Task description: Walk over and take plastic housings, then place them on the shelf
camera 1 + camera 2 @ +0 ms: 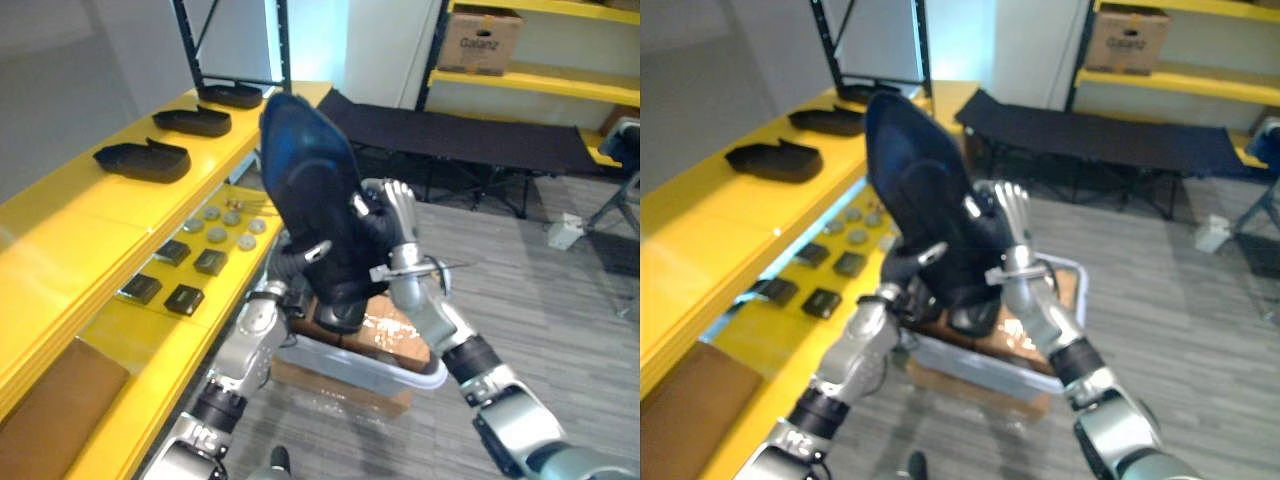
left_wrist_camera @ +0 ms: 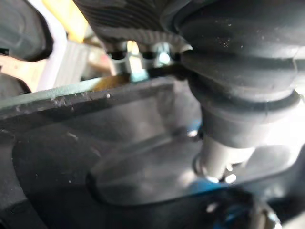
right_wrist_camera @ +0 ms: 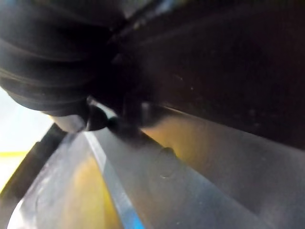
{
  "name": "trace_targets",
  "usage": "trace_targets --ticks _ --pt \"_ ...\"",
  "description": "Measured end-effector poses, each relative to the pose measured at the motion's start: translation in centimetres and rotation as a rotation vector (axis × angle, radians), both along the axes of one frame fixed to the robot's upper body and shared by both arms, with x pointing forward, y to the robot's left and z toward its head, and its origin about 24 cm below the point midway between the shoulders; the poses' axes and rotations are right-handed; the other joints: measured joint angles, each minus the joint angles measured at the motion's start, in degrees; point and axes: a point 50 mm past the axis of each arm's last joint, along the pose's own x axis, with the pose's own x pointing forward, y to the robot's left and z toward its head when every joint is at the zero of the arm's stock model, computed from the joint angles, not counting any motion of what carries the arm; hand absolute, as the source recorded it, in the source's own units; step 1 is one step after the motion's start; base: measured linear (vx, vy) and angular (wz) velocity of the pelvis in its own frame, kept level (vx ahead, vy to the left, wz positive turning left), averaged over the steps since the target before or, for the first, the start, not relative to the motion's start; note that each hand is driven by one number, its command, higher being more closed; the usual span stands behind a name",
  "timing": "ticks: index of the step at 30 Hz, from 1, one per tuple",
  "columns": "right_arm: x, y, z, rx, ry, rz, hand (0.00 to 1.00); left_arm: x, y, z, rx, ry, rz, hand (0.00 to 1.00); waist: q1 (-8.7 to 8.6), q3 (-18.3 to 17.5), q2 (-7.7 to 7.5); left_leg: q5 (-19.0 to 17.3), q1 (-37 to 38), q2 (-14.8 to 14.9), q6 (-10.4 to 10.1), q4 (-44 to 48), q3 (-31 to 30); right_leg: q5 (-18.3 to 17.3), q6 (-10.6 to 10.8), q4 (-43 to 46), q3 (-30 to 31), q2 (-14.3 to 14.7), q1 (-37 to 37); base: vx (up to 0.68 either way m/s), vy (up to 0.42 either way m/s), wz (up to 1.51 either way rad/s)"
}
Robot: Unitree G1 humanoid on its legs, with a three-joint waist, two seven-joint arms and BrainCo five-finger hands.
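The right hand (image 1: 400, 222) lay flat with straight fingers against one side of the plastic housing (image 1: 310, 180). The left hand (image 1: 298, 262) pinched its lower edge, thumb across the face. The housing stood upright over the white bin (image 1: 405, 376). Best to let the right hand release and keep the housing in the left hand alone, swing it toward the yellow shelf (image 1: 90, 220) and lay it beside the housings on the shelf (image 1: 143, 158).

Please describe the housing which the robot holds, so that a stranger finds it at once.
Find the long yellow shelf on the robot's left, where three black housings lie flat. Beside it, over a pale bin, the left robot hand and right robot hand hold one more housing. It alone stands nearly upright in the air.
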Motion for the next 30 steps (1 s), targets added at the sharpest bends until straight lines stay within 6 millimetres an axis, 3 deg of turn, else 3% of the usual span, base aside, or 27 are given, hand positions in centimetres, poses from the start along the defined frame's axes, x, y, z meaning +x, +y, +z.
trace_targets --ticks 8,15,19,22,24,25,27,28,30 --pt "-1.6 0.8 -0.8 0.085 0.025 0.164 0.0 -0.5 0.4 0.1 -0.081 -0.003 0.003 1.0 -0.23 -0.6 -0.88 0.0 -0.3 -0.3 0.0 0.0 0.2 -0.1 -0.1 -0.2 -0.1 -0.1 -0.5 0.0 0.0 0.0" --pt "-3.8 1.1 0.5 0.381 0.174 0.498 0.0 -1.3 1.4 2.8 -0.149 -0.169 0.082 1.0 -1.19 -0.6 -1.02 0.0 -0.6 -0.5 0.0 0.1 0.3 0.2 0.3 0.8 -0.1 -0.4 -1.1 0.0 0.0 0.0" --pt "-4.9 0.2 2.2 0.501 0.151 0.606 0.0 -1.5 2.1 4.2 -0.124 -0.257 0.189 1.0 -1.87 -0.6 -1.02 0.0 -0.1 -0.5 0.0 0.0 1.1 0.1 0.2 0.8 0.9 -0.5 -1.3 -0.01 0.016 -0.11" --pt "-5.4 -2.5 4.6 0.605 0.048 0.634 0.0 -1.5 3.9 4.8 -0.069 -0.313 0.355 1.0 -2.73 -0.6 -1.02 0.0 0.4 -0.3 -0.1 -0.1 1.9 -0.2 -0.1 0.7 1.6 -0.6 -1.4 -0.04 0.018 -0.14" --pt "-6.0 -6.0 6.2 0.701 -0.066 0.589 0.0 -1.9 6.3 4.6 0.016 -0.339 0.509 1.0 -3.26 -0.6 -1.01 -0.3 0.5 0.0 -0.4 -0.1 2.9 -0.2 -0.1 0.7 2.6 -0.5 -1.9 -0.03 0.018 -0.21" --pt "-6.6 -8.7 6.7 0.752 -0.137 0.518 0.0 -2.4 8.3 4.3 0.06 -0.346 0.627 1.0 -3.66 -0.6 -1.01 -0.3 0.5 0.1 -0.4 -0.1 3.6 -0.2 -0.1 0.5 3.2 -0.4 -2.4 -0.01 0.022 -0.24" --pt "-7.4 -11.2 6.3 0.8 -0.177 0.438 0.0 -3.0 10.3 4.0 0.097 -0.342 0.726 1.0 -4.31 -0.7 -1.05 -0.4 0.4 0.1 -0.4 -0.1 3.8 -0.2 -0.1 0.5 3.4 -0.4 -2.4 0.01 0.023 -0.13" --pt "-8.4 -13.4 5.4 0.846 -0.191 0.353 0.0 -3.6 11.9 3.8 0.147 -0.351 0.805 1.0 -4.91 -0.7 -1.05 -0.6 0.4 0.1 -0.3 -0.1 4.4 -0.2 -0.2 0.5 3.9 -0.5 -2.7 0.02 0.021 -0.13" --pt "-9.4 -15.1 4.0 0.879 -0.184 0.267 0.0 -4.5 13.2 3.9 0.175 -0.37 0.869 1.0 -5.0 -0.7 -1.04 -0.8 0.4 0.2 -0.4 -0.1 4.9 -0.1 -0.2 0.3 4.4 -0.5 -3.2 0.03 0.013 -0.17"
